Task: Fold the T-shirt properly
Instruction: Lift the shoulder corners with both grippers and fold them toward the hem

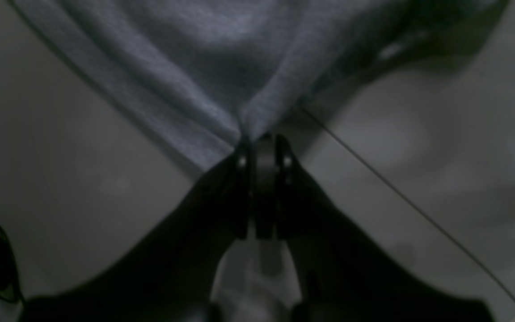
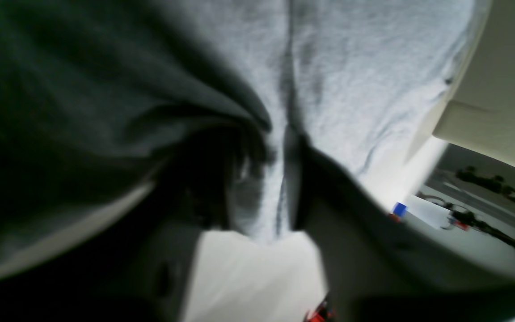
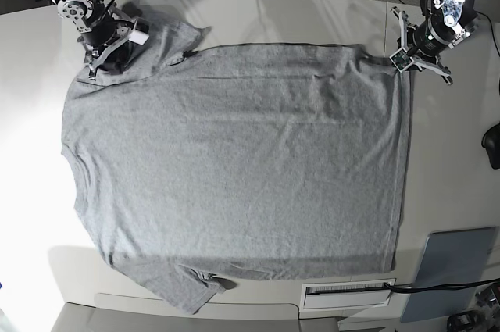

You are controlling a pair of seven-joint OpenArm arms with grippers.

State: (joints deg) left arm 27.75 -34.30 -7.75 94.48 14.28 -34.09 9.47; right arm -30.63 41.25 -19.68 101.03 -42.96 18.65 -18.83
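Left jaws: my dark left gripper (image 1: pixel 264 141) fills the bottom of the left wrist view, fingers pressed together and pinching a corner of the large heather-grey cotton T-shirt (image 1: pixel 204 58)
Cloth at left jaws: it fans upward and outward from the pinch in soft ridges, its hem running down toward the fingers
Surface under left jaws: pale off-white table (image 1: pixel 418 147) with a thin dark seam running diagonally to the lower right
Right jaws: in the right wrist view my right gripper (image 2: pixel 275 179) has dark fingers either side of a narrow band of grey cloth; the view is blurred, so I cannot tell if they have closed on it
Cloth at right jaws: T-shirt (image 2: pixel 365 80) spreads bright above the fingers, while a shadowed fold bulges on the left
Base view, shirt: T-shirt (image 3: pixel 234 183) lies spread flat on the table (image 3: pixel 445 160), plain side up, neck at the left edge, sleeves at upper left and lower left
Base view, my arms: left gripper (image 3: pixel 400 60) at the shirt's upper right corner, right gripper (image 3: pixel 105 55) on the upper-left sleeve
Base view, other: flat grey-blue rectangular pad (image 3: pixel 449 273) at lower right, apart from the shirt
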